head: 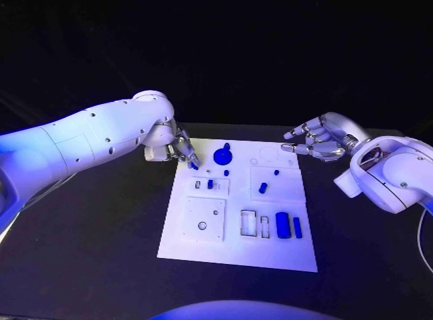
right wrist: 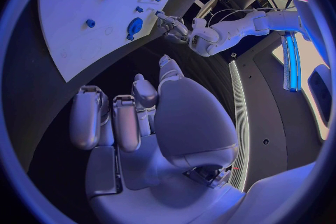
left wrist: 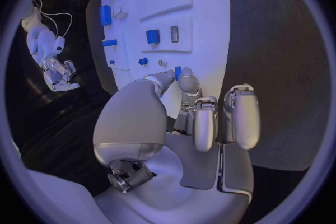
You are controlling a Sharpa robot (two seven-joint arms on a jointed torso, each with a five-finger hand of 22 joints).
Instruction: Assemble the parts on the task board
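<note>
Left hand (head: 183, 151) seemingly pinches a small part (left wrist: 178, 71) at the board's (head: 178, 240) edge.

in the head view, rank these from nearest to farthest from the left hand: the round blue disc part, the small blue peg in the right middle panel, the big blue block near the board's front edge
1. The round blue disc part, at the far end of the board, just beside the left hand.
2. The small blue peg, mid-board, toward the right side.
3. The big blue block, near the front right of the task board, plainly farthest.

The head camera looks steeply down on the task board (head: 238, 207) from above. Each wrist camera sits close behind its own robot hand, facing the same board across the worktop (head: 92, 247).
</note>
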